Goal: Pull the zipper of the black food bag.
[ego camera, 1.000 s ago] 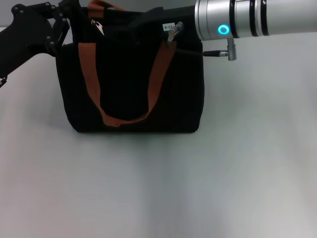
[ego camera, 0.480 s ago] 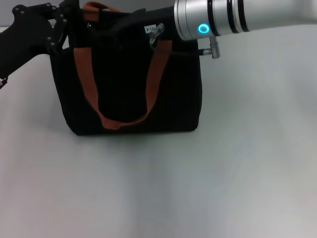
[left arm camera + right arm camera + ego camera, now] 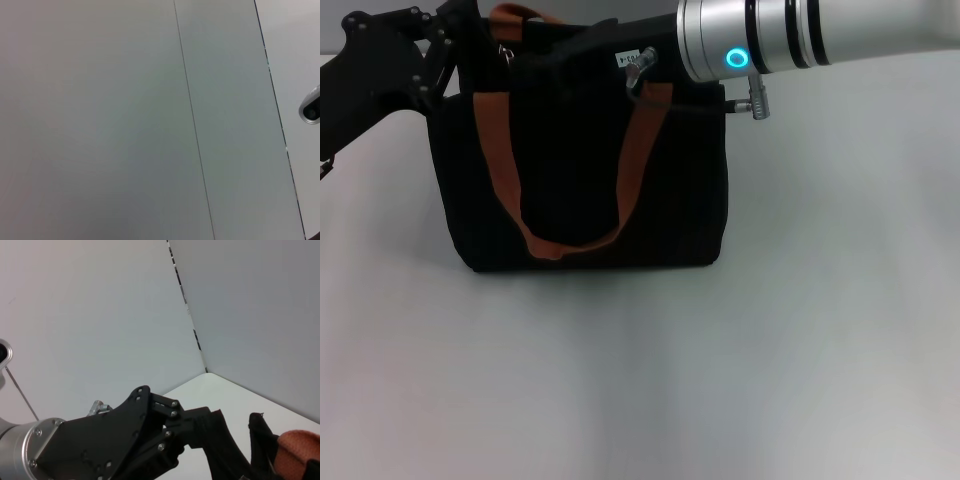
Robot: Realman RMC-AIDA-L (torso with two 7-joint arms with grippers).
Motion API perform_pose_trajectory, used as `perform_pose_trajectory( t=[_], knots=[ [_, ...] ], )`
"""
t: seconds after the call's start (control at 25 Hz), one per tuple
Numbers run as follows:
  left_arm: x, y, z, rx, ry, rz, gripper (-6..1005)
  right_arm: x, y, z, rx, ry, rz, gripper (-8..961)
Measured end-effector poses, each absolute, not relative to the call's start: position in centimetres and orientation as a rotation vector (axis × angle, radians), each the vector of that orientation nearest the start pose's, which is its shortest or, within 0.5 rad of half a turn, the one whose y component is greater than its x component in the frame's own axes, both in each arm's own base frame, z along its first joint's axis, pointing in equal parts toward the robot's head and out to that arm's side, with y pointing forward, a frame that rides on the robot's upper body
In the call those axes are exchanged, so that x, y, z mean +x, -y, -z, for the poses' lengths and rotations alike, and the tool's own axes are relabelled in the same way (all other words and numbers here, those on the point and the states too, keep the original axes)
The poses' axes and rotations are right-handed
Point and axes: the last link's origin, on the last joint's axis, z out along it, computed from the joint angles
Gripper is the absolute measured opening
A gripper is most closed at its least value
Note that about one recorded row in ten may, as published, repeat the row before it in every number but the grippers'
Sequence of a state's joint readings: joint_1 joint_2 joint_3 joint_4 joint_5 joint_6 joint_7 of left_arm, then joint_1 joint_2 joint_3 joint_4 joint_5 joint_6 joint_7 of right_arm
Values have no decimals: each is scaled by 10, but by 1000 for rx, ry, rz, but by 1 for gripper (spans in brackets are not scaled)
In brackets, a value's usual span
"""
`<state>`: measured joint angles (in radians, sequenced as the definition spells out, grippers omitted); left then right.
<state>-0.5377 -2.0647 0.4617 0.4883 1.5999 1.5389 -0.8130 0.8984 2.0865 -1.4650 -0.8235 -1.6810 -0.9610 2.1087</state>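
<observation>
left tool [image 3: 455, 50]: black linkage at the far left top corner of the black food bag [image 3: 585, 200], pressed against the upper edge just beside the left orange strap [image 3: 495, 160]. it looks to be bracing or pinching the fabric there. in the right wrist view the same tool [image 3: 200, 437] shows with its fingers [image 3: 220, 440] against a black fabric edge, so i read it as clenched on the bag's corner, though the contact itself is dark.

bag: stands upright on the pale worktop [image 3: 650, 380], toward the far side, one orange handle hanging down its front face, the other looped up at the back of the top edge.

zipper [image 3: 506, 52]: a small silver glint near the top left, beside the strap root, is probably the pull tab; too small to be sure. the zip line along the top is hidden from here.

right tool [image 3: 570, 55]: the silver forearm comes in from the right above the bag, and its black end sits over the middle of the top edge. it is clenched nearly shut, but i cannot tell whether it holds the tab.

progress, as a judgement: both arms are on station at the bag's top, so the approach is done. how far the zip has run cannot be read from here; the pull along the top is either under way or left to do.
</observation>
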Motion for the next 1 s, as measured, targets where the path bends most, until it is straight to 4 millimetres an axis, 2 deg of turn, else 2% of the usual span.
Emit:
perform_pose_trajectory(
  t=[0.2, 0.4, 0.6, 0.72, 1.0],
  knots=[
    [-260, -355, -49, -2151, 124, 982, 85, 54, -415, 70, -2786, -740, -603, -6],
    [-260, -355, -49, -2151, 122, 981, 87, 57, -415, 70, -2788, -756, -598, 0],
    [-259, -354, -49, -2153, 119, 985, 89, 61, -416, 73, -2781, -769, -582, 116],
    [-258, -354, -48, -2158, 116, 989, 90, 59, -417, 73, -2777, -759, -582, 307],
    [-258, -353, -49, -2157, 109, 998, 93, 55, -421, 72, -2755, -740, -593, 306]
  ],
)
